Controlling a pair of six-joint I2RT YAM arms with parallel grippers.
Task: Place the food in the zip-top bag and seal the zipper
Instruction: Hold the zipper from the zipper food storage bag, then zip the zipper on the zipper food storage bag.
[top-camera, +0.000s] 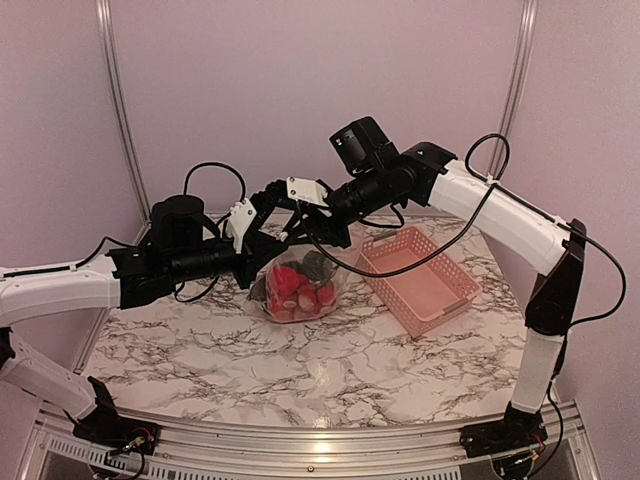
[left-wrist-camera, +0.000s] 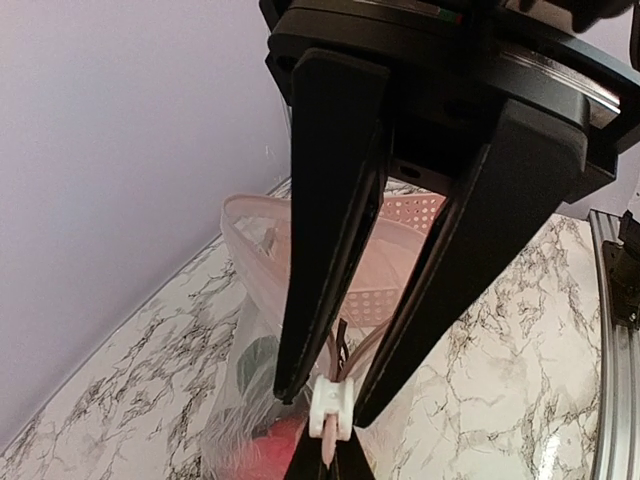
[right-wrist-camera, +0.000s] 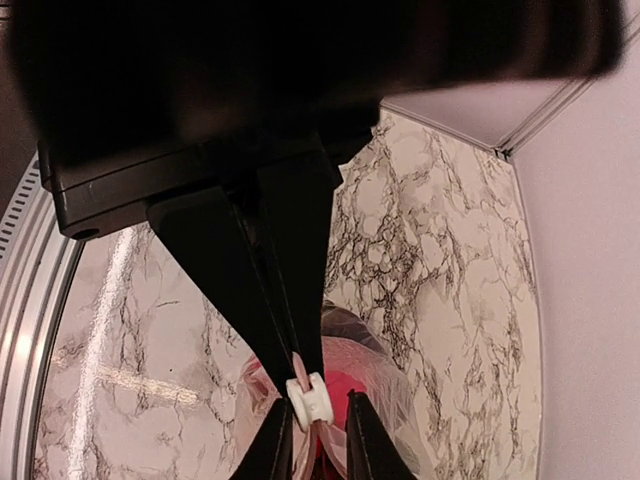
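The clear zip-top bag (top-camera: 300, 295) stands on the marble table, held up by its top edge, with the food (top-camera: 292, 285) inside: red pieces and a dark green one (top-camera: 318, 265). Both grippers meet above it at the zipper's white slider (left-wrist-camera: 330, 408). My left gripper (left-wrist-camera: 325, 395) has its fingertips closed on the zipper strip (left-wrist-camera: 350, 350) just beside the slider. My right gripper (right-wrist-camera: 300, 370) is closing around the slider (right-wrist-camera: 310, 400). Red food (right-wrist-camera: 340, 385) shows through the bag below. In the top view, the left gripper (top-camera: 272, 222) and right gripper (top-camera: 292, 220) nearly touch.
A pink slatted basket (top-camera: 440, 300) sits on the table just right of the bag and shows behind the bag in the left wrist view (left-wrist-camera: 400, 215). Purple walls close the back and sides. A metal rail (top-camera: 300, 445) runs along the table's near edge.
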